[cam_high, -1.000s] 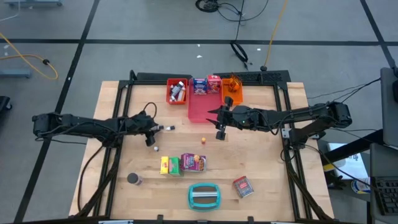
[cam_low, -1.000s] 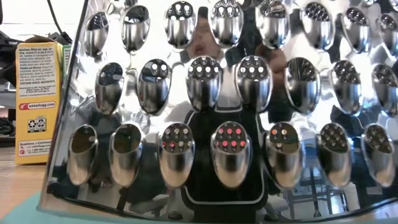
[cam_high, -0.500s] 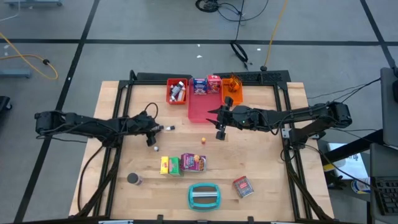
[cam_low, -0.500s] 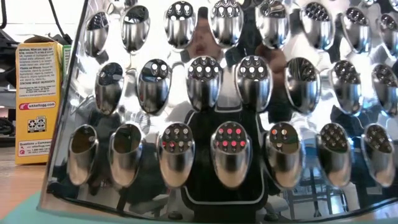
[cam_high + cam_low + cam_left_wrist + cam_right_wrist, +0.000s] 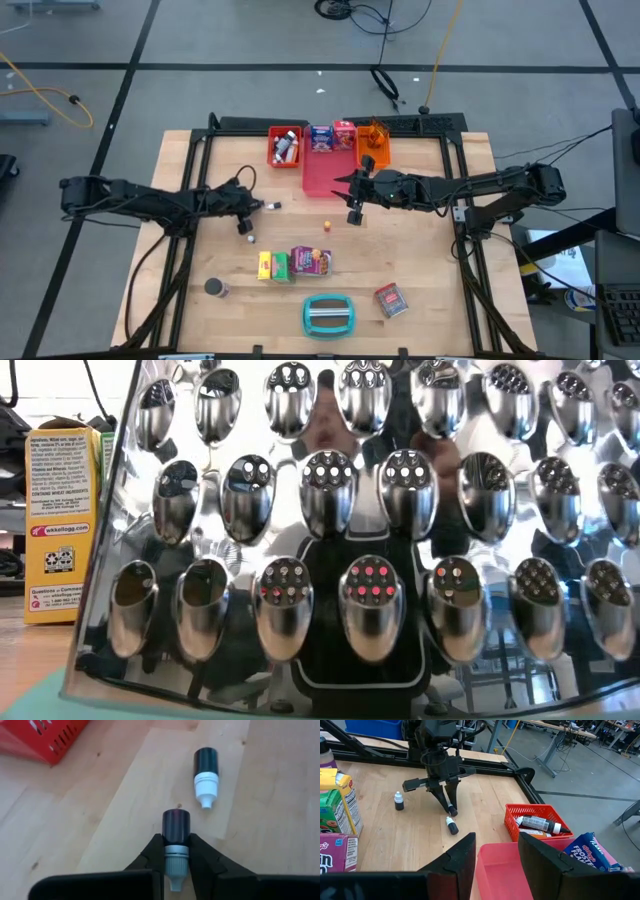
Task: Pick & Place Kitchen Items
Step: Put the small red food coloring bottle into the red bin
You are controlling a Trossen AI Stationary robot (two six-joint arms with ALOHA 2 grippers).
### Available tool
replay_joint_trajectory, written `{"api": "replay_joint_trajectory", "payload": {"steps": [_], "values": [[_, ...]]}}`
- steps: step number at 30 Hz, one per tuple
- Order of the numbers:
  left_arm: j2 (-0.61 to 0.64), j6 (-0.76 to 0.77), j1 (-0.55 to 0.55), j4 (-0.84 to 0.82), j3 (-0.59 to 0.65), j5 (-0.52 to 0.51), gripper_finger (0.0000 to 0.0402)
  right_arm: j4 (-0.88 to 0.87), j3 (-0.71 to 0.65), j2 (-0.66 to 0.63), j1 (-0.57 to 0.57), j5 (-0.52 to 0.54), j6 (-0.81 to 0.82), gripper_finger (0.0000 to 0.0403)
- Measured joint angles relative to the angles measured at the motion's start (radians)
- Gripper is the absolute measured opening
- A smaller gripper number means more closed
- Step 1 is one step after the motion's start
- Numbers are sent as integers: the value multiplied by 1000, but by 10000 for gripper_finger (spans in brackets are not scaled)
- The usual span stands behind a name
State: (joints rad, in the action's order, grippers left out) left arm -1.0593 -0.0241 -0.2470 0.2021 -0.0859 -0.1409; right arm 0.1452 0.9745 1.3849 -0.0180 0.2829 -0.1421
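My left gripper (image 5: pixel 243 213) (image 5: pixel 176 851) is shut on a tiny dark bottle (image 5: pixel 176 824) with a grey cap, left of the table's middle. A second tiny bottle (image 5: pixel 206 774) (image 5: pixel 270 206) lies on its side just beyond it, and a third (image 5: pixel 250 238) (image 5: pixel 398 800) stands upright nearer the near edge. My right gripper (image 5: pixel 353 210) (image 5: pixel 495 851) is open and empty, hovering at the near edge of the pink tray (image 5: pixel 322 178). Yellow (image 5: pixel 264 265) and green (image 5: pixel 281 266) boxes, a purple packet (image 5: pixel 311 261) and a dark can (image 5: pixel 214 288) rest on the table. My left gripper pinches the tiny bottle by its grey cap (image 5: pixel 175 852) between the two fingers (image 5: pixel 200 857). The fingers slant down from above, along the bottle. Its dark body (image 5: pixel 452 811) points down past the fingertips; whether it touches the table I cannot tell.
Red tray (image 5: pixel 284 146) with bottles, blue-white box (image 5: pixel 321 138), red-white box (image 5: pixel 344 134) and orange tray (image 5: pixel 374 140) line the far edge. A red-white box (image 5: pixel 391 299) and a teal-and-grey object (image 5: pixel 329 314) lie near the near edge; its shiny metal face (image 5: pixel 360 540) fills the low view.
My left arm has crept a little toward the table's right, with its gripper staying by the small bottles. Nothing else has visibly moved.
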Motion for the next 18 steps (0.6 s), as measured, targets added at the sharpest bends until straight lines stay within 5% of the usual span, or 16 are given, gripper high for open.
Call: {"api": "replay_joint_trajectory", "payload": {"steps": [18], "values": [[-1,-75,-13,-144,-351,-232,52,0,0,0,0,0,0,139]]}}
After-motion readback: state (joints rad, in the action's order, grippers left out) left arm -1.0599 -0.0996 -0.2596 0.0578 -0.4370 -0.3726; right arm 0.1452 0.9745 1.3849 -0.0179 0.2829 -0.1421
